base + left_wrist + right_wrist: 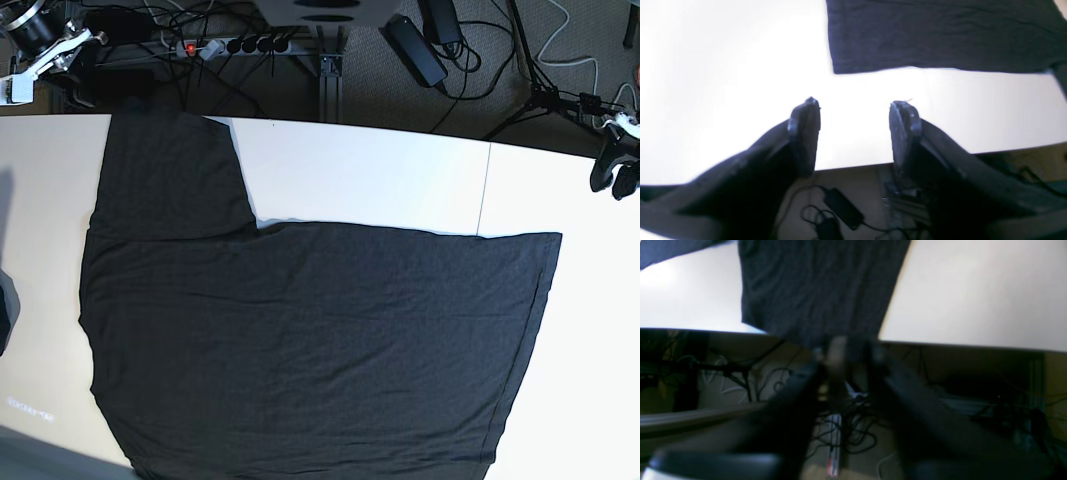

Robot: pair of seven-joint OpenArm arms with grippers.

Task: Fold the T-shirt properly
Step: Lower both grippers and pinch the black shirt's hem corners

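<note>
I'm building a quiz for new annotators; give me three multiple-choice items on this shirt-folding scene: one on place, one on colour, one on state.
1. Where does the T-shirt lie?
A. on the white table
B. on the floor
C. over a chair

2. What colour is the T-shirt?
A. red
B. black
C. yellow

3. How is the left gripper?
A. shut on the shirt
B. shut on a cable
C. open, holding nothing

Answers: 1 A, the base view shows it spread flat on the tabletop. 2 B, the fabric looks black in every view. 3 C, the left wrist view shows its fingers apart over bare table, short of the shirt's edge.
</note>
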